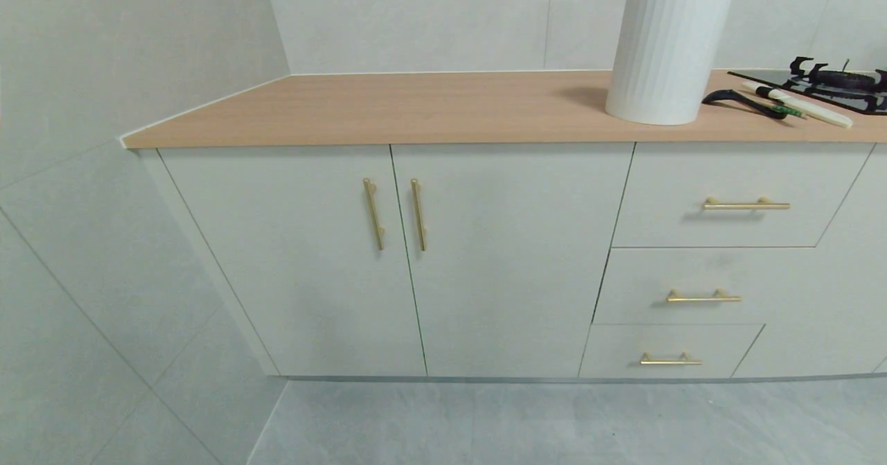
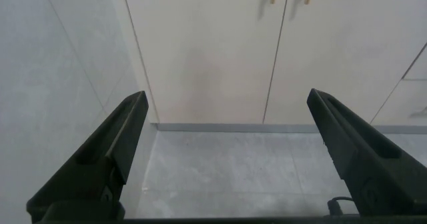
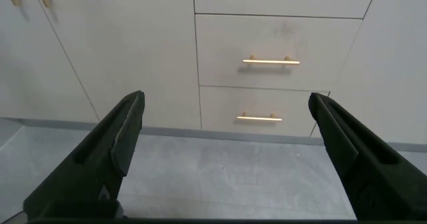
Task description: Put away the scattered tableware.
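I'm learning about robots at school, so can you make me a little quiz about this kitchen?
1. True or false: the utensils lie on the countertop beside the white ribbed container.
2. How many drawers with gold handles are next to the cupboard doors? A two, B three, C five.
3. In one word: is the left gripper open or shut?

Key: 1 true. 2 B. 3 open.
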Available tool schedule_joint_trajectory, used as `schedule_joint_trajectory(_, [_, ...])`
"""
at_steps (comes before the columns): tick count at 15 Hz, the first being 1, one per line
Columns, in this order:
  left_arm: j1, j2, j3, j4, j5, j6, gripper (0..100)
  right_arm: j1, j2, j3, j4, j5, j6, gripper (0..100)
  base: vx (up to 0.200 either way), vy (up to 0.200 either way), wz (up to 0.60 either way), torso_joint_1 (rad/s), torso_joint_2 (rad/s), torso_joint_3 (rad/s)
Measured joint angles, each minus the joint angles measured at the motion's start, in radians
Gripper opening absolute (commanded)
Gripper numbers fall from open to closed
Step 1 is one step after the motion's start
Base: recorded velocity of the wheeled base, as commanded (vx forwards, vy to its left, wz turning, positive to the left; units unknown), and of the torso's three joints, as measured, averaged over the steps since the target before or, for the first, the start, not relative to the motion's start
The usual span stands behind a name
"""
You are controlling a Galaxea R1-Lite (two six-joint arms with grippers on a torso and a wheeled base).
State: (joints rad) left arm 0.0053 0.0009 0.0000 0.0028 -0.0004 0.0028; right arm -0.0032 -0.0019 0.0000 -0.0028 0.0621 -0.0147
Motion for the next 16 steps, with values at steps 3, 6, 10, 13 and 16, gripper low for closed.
schedule_joint_trajectory(3, [0.001, 0.000, 0.000, 0.000, 0.000, 0.002, 100, 0.002, 0.000, 0.000, 0.000, 0.000, 0.001, 100, 0.000, -0.200, 0.00, 0.007, 0.00, 0.002])
schedule_joint_trajectory(6, [0.000, -0.001, 0.000, 0.000, 0.000, 0.001, 100, 0.001, 0.000, 0.000, 0.000, 0.000, 0.001, 100, 0.000, -0.200, 0.00, 0.001, 0.00, -0.002])
schedule_joint_trajectory(10, [0.000, -0.001, 0.000, 0.000, 0.000, 0.002, 100, 0.001, 0.000, 0.000, 0.000, 0.000, 0.001, 100, 0.000, -0.200, 0.00, 0.004, 0.00, -0.001])
schedule_joint_trajectory(13, [0.001, -0.001, 0.000, 0.000, 0.000, 0.001, 100, 0.002, 0.000, 0.000, 0.000, -0.001, 0.003, 100, 0.000, 0.000, 0.00, 0.000, 0.00, 0.000])
schedule_joint_trajectory(16, [-0.001, -0.001, 0.000, 0.000, 0.000, 0.001, 100, 0.001, 0.000, 0.000, 0.000, -0.001, 0.003, 100, 0.000, 0.000, 0.00, 0.000, 0.00, 0.000])
